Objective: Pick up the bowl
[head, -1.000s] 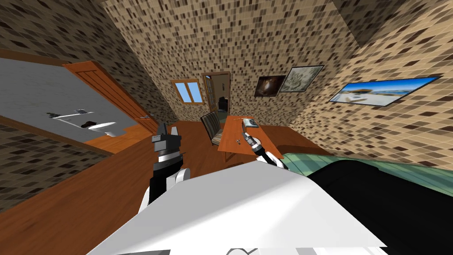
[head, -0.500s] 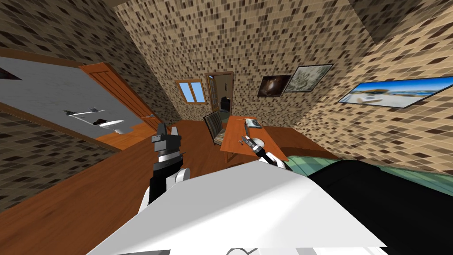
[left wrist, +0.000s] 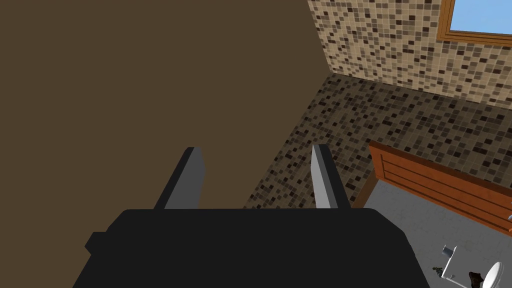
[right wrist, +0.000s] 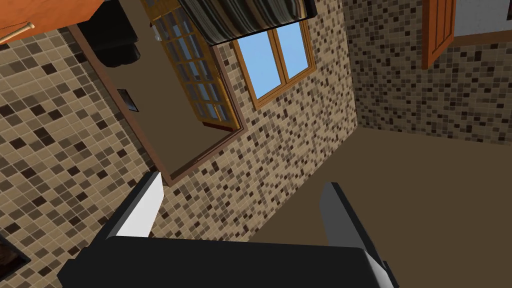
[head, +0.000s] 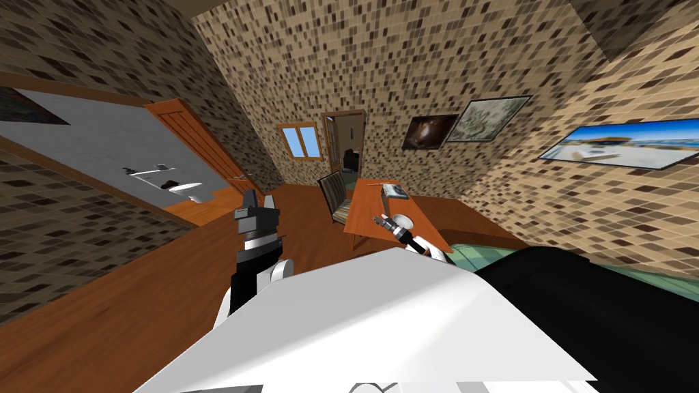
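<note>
The pale bowl point(head: 403, 222) sits on the wooden counter point(head: 364, 208) ahead. The right gripper point(head: 376, 219) hovers just left of it, its 2 fingers spread wide, empty. The left gripper point(head: 259, 199), raised at left, is equally spread and empty.

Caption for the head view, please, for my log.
Right pincer hovers over the wooden table beside the white bowl; left pincer raised, open.
</note>
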Motion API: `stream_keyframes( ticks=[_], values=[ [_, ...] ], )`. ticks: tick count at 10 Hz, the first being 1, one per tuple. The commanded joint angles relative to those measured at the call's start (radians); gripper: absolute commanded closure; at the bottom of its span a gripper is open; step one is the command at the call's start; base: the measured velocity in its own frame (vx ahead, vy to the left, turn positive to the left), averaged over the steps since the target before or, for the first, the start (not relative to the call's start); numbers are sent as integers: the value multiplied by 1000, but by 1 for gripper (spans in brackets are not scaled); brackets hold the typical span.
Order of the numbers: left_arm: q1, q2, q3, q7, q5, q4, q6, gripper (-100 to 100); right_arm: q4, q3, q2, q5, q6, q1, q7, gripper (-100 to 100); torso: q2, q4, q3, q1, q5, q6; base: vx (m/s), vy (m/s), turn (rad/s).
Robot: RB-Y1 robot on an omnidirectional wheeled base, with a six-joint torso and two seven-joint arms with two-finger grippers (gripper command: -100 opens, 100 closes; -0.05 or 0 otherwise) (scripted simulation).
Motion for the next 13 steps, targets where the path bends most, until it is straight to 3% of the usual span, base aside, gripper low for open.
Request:
stream_keyframes(
  ticks=[1,2,4,7,9,10,13],
  values=[
    [0,0,0,0,0,0,0,0,38,12,-16,14,7,-5,9,-100,0,0,0,0,0,0,15,34,76],
    [0,0,0,0,0,0,0,0,72,33,-55,40,2,-17,23,-100,0,0,0,0,0,0,20,54,130],
    [0,0,0,0,0,0,0,0,109,33,-55,40,2,-17,23,-100,0,0,0,1,0,0,14,33,22],
    [0,0,0,0,0,0,0,0,203,82,-132,95,-9,-42,48,-100,0,0,0,0,0,1,15,39,109],
    [0,0,0,0,0,0,0,0,248,82,-132,95,-9,-42,48,-100,0,0,0,0,0,1,15,26,26],
    [0,0,0,0,0,0,0,0,277,108,-168,122,-13,-55,58,-100,0,0,0,-1,0,1,13,29,128],
    [0,0,0,0,0,0,0,0,357,135,-202,149,-18,-68,67,-100,0,0,0,0,0,0,19,34,89]
  ],
)
